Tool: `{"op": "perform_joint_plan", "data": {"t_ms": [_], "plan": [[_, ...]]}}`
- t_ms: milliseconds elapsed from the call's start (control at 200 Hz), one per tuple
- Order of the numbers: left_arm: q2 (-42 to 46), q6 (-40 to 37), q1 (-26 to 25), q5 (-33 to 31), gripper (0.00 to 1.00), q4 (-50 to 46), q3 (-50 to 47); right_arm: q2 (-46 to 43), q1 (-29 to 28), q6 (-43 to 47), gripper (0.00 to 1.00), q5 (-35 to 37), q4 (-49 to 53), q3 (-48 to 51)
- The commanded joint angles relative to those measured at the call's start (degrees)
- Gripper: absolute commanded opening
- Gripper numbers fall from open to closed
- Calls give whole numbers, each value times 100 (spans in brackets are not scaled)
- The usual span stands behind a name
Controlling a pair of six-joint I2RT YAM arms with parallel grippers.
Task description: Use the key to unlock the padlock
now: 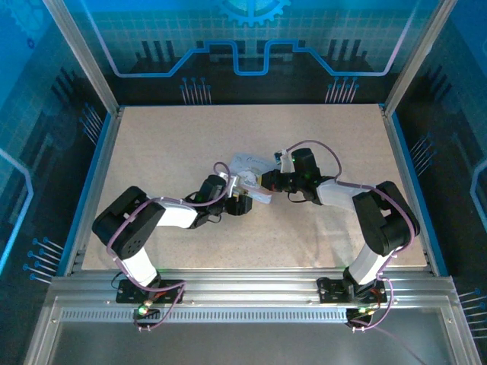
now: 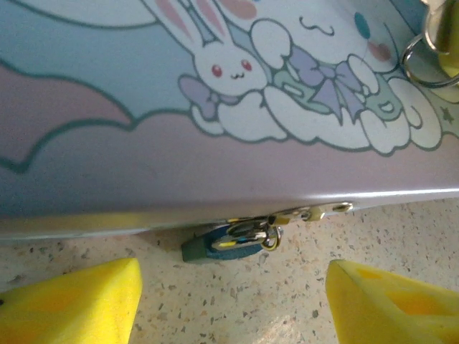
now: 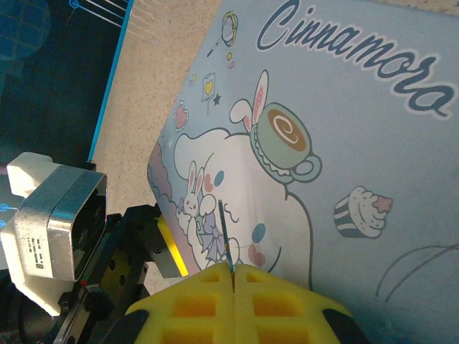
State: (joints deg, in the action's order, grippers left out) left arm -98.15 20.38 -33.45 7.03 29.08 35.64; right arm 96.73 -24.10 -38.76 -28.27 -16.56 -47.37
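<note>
Speckled worktop [image 2: 401, 236] — padlock [image 2: 231, 241] tiny, stiff, probably slippery; pinch its body sides; left hand [image 2: 233, 290] apart, right hand [image 3: 232, 276] clamped on thin key [image 3: 224, 229] — likely rigid.

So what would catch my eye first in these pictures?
The pastel tin covered in cartoon bunnies, in the middle of the table. A tiny padlock sits at its edge, straight ahead of the open left gripper. The right gripper is pinched shut on a thin sliver of a key, held over the tin.
</note>
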Motion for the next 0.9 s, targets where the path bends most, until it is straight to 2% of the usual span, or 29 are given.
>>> {"op": "perform_joint_plan", "data": {"t_ms": [0,675,895], "plan": [[-156,-270,-39,-131,68,164,136,135,-84,123,0,240,573,0],[-554,-213,-275,-180,51,163,390,200,-165,115,0,307,575,-23],[-614,-285,-401,-398,50,137,417,205,-161,106,0,314,570,-11]]}}
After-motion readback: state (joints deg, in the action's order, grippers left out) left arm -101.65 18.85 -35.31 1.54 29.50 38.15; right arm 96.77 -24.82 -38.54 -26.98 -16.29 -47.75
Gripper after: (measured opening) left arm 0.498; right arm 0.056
